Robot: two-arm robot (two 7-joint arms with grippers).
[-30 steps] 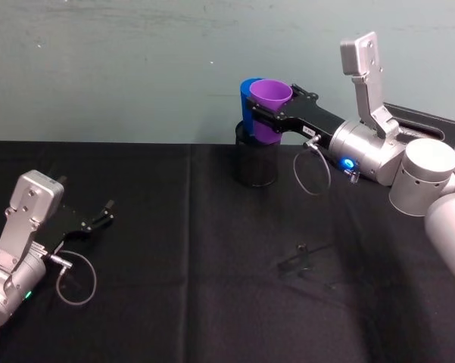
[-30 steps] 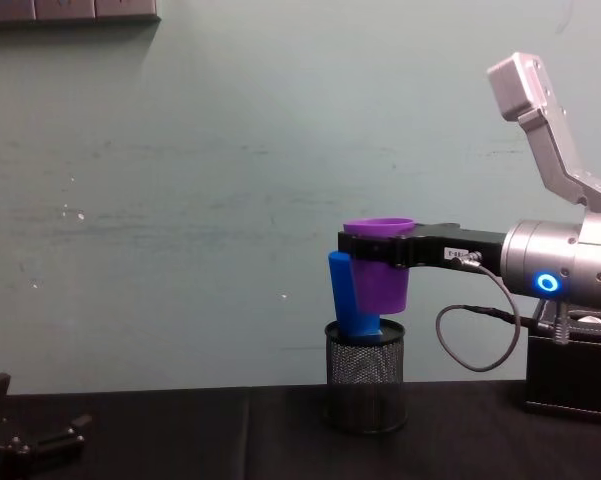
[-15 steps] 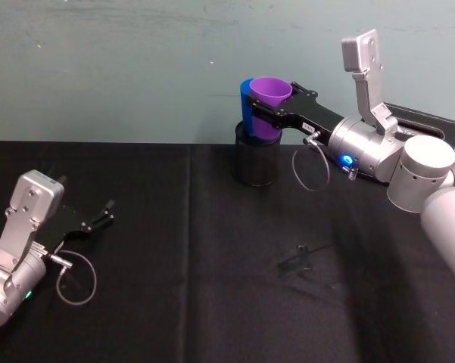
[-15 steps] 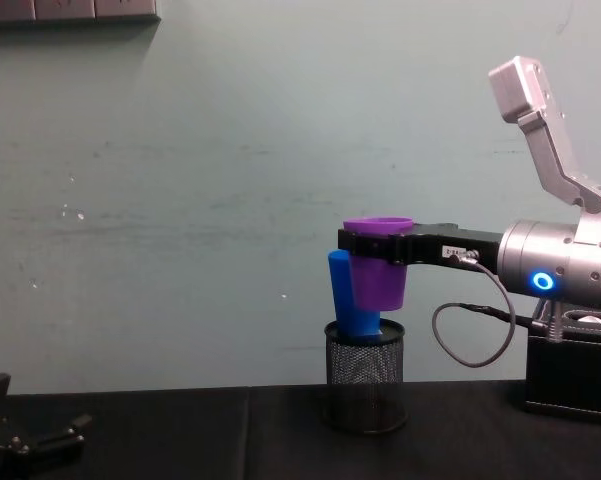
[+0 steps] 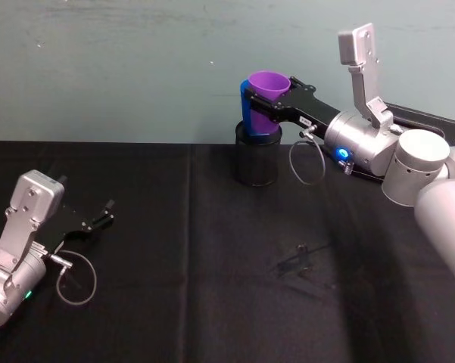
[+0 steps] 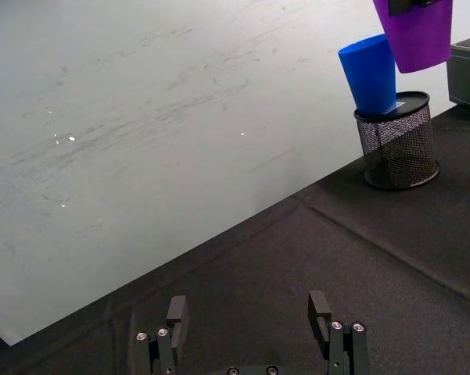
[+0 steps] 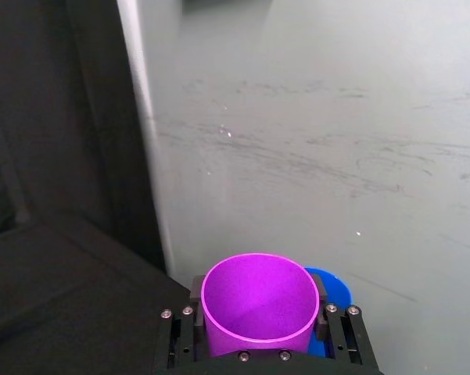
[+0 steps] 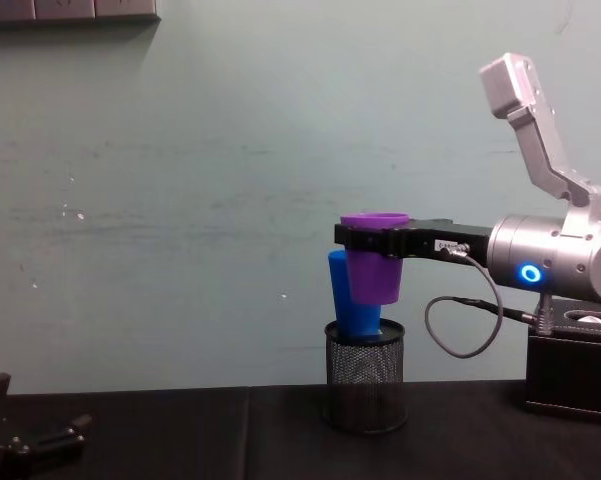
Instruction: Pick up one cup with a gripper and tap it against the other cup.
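A: Black cloth [image 5: 212, 287] runs edge to edge. What sits at far left?

B: The left gripper [image 5: 104, 213], resting low over the cloth, its two fingers [image 6: 319, 306] spread wide with nothing between them. Bare cloth lies all around it, and it is well apart from the cups.

A: And further right?

B: A black wire-mesh holder [image 8: 364, 385] stands near the cloth's back edge by the wall [image 8: 180, 200], directly beneath the right gripper's tips. The blue cup [image 8: 342, 300] stands on top of it, base down and tilted slightly, its whole height rising above the holder's rim.

A: The right gripper?

B: The right gripper [image 8: 372, 238] reaches in level from the right, clamped on the purple cup [image 8: 373, 278] just below its rim. The cup hangs upright and empty, clear above the holder, close against the blue cup's right side. Whether they touch cannot be told.

A: Room to move?

B: Open air above and left of the cups. A black box [image 8: 575, 370] sits below the silver arm [image 8: 555, 270] at right.
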